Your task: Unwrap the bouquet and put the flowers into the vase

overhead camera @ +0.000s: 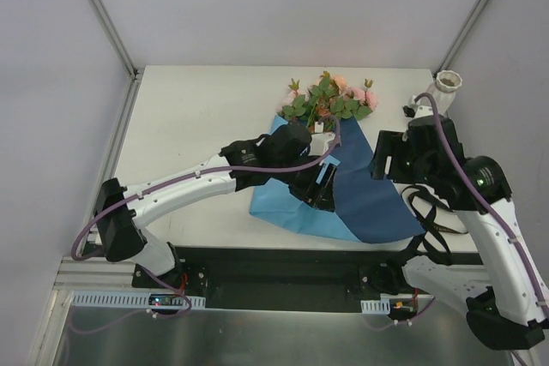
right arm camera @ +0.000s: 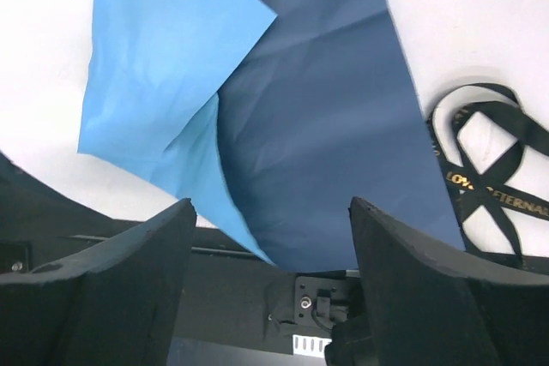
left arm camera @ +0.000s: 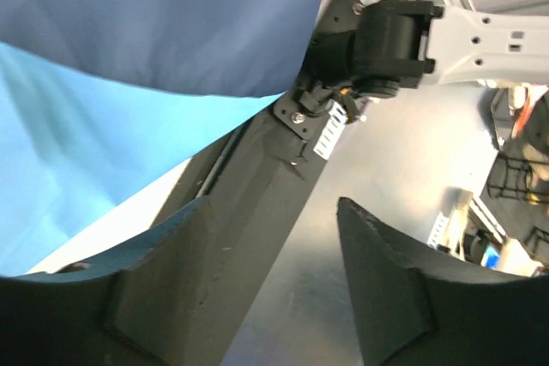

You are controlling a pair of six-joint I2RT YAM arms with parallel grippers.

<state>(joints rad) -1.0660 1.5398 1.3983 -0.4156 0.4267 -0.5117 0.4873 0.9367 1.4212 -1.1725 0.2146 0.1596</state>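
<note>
Right wrist view, lower right: we read gold capitals printed on the black ribbon point(right arm camera: 493, 199). One strand gives "LOV", cut off where the strands cross, and the next gives "ETERNAL". In the top view the ribbon's lettering is too small to read. Left wrist view: we find nothing legible.

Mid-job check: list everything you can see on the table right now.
flowers: one bunch, pink and peach with green leaves, far middle, at the paper's far end
paper: one or two sheets (cannot tell), light and dark blue, spread open, near middle
ribbon: one, black with gold lettering, loose, right of paper
vase: one, whitish, far right corner
table: one, white
left gripper: open, over paper
right gripper: open, over paper
</note>
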